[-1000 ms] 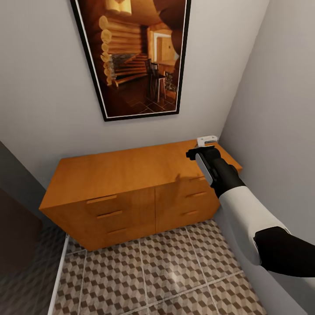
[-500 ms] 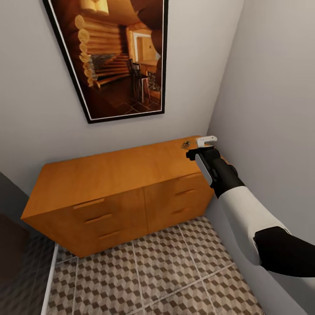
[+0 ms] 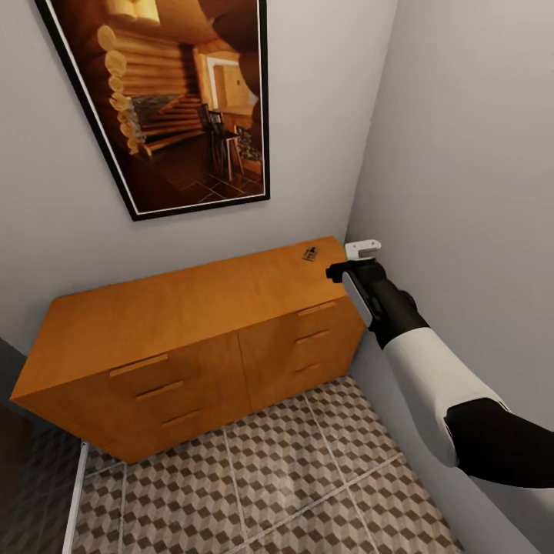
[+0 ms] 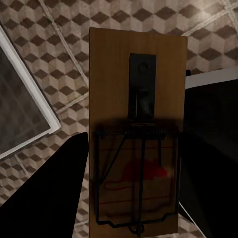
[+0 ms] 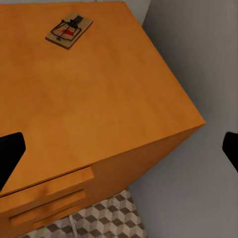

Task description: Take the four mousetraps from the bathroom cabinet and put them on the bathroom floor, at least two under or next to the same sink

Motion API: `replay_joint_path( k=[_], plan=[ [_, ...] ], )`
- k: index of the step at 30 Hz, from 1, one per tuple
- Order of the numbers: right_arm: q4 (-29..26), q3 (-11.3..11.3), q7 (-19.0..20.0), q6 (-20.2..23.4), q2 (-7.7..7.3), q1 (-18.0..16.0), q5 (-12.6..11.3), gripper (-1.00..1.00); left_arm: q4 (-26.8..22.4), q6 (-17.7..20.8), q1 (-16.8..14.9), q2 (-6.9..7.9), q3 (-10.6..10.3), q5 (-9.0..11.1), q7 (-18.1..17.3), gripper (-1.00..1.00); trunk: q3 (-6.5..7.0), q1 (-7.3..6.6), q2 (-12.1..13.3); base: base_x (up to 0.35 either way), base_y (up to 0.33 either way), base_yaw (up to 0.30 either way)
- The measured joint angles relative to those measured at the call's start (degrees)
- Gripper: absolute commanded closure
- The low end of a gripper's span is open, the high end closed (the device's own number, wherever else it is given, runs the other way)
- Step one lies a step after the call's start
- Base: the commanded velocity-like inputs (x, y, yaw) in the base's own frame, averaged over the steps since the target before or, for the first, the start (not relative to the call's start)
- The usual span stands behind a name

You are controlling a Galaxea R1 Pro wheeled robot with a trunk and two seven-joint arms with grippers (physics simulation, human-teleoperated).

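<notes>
While my left pincer [image 4: 134,198] already clamps one mousetrap [image 4: 136,134] over the floor [image 4: 44,44], my right pincer [image 5: 119,148] hangs wide by the cabinet [image 3: 192,308], another trap [image 5: 69,29] unpicked on top; two placed.

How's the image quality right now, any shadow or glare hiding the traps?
Head view: sharp, even light; mousetrap on the cabinet tiny, soft glare on the bathroom floor. Left wrist view: held mousetrap close, its lower half shadowed between dark fingers. Right wrist view: clear.
</notes>
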Motion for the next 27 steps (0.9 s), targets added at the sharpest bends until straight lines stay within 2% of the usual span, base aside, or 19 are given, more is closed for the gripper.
replay_joint_path(
  k=[7, 11, 16, 27],
  plan=[
    [2.48, -0.03, -0.04, -2.99, 0.08, 0.0, -0.08, -1.0, 0.01, 0.69, 0.0, 0.0, 0.0, 0.0, -0.22, 1.0, 0.0, 0.0, 0.0, 0.0, 0.001, -0.003],
    [3.08, -0.03, 0.02, -3.41, 0.1, 0.01, -0.1, -1.0, -0.01, 2.05, 0.0, 0.05, -0.01, -0.01, -2.06, 1.0, 0.0, 0.0, 0.0, 0.0, 0.058, 0.0],
    [3.27, -0.02, 0.05, -3.53, 0.05, 0.01, -0.1, -1.0, -0.01, 2.5, 0.0, 0.08, 0.06, -0.01, -3.6, 1.0, 0.0, 0.0, 0.0, 0.0, 0.211, 0.0],
    [3.33, -0.02, 0.05, -3.57, 0.03, 0.0, -0.11, -1.0, -0.01, 2.62, 0.0, 0.18, 0.09, 0.0, -3.97, 1.0, 0.0, -0.01, 0.0, 0.032, 0.259, 0.0]
  ],
)
